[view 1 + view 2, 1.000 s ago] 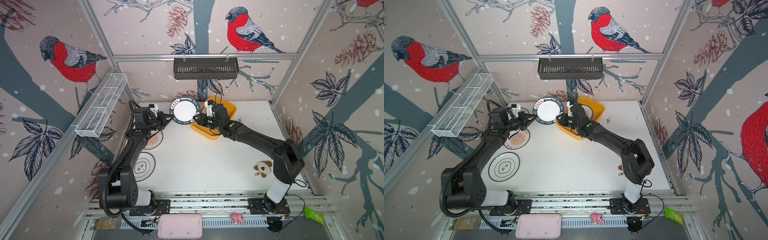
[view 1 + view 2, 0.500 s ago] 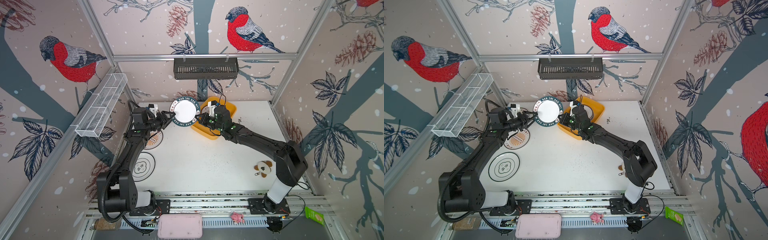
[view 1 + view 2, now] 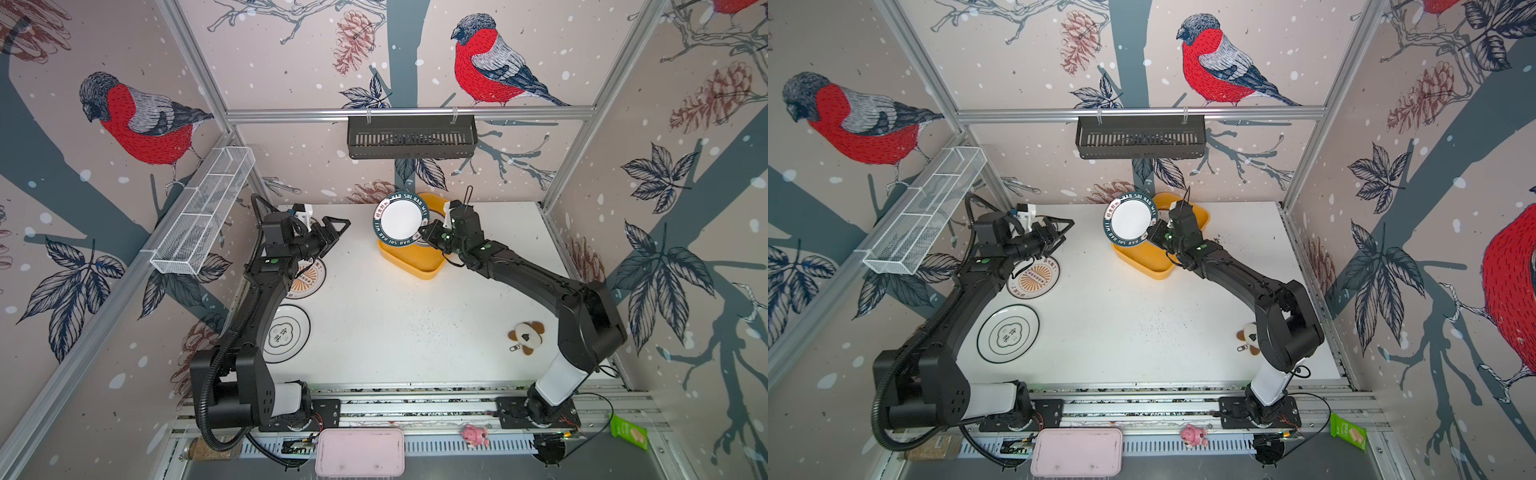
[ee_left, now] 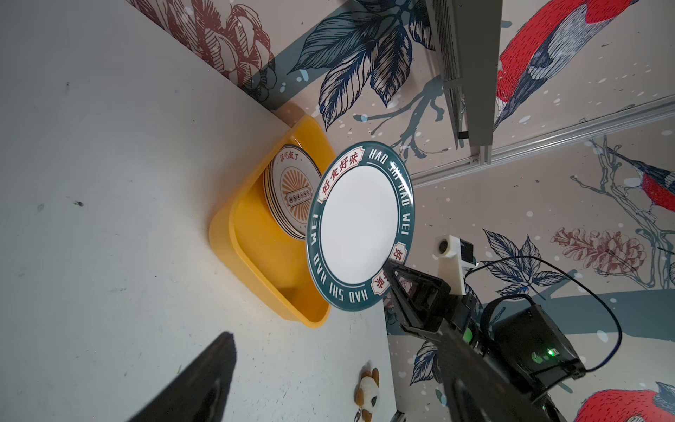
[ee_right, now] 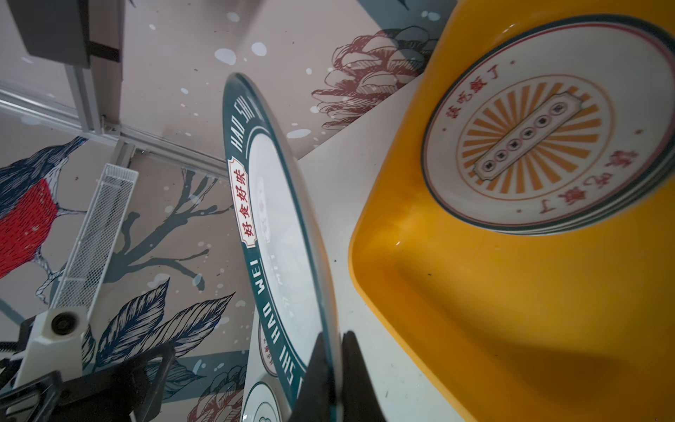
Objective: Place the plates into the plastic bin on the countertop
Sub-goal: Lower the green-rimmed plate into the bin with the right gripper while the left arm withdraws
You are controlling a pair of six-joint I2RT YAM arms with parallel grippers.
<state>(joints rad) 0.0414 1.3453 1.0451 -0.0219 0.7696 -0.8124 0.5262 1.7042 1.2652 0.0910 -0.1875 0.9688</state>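
A green-rimmed plate [image 3: 401,218] [image 3: 1131,218] hangs tilted on edge over the far-left side of the yellow plastic bin [image 3: 415,262] [image 3: 1150,266]. My right gripper [image 3: 424,231] [image 5: 334,372] is shut on its lower rim. A stack of plates [image 4: 292,190] [image 5: 529,139], sunburst one on top, lies in the bin's far end. My left gripper [image 3: 337,232] [image 3: 1065,235] stands open and empty, well left of the held plate. On the countertop [image 3: 395,316] under the left arm lie a sunburst plate [image 3: 307,278] and a black-ringed plate [image 3: 286,334].
A black slotted basket [image 3: 411,137] hangs on the back wall, and a white wire basket [image 3: 203,216] on the left wall. A small plush toy [image 3: 527,337] lies at the right front of the countertop. A pink tray [image 3: 359,453] sits below the front rail.
My left gripper opened and let go of the green-rimmed plate. My right gripper shut on the plate's rim and carried it right, over the bin.
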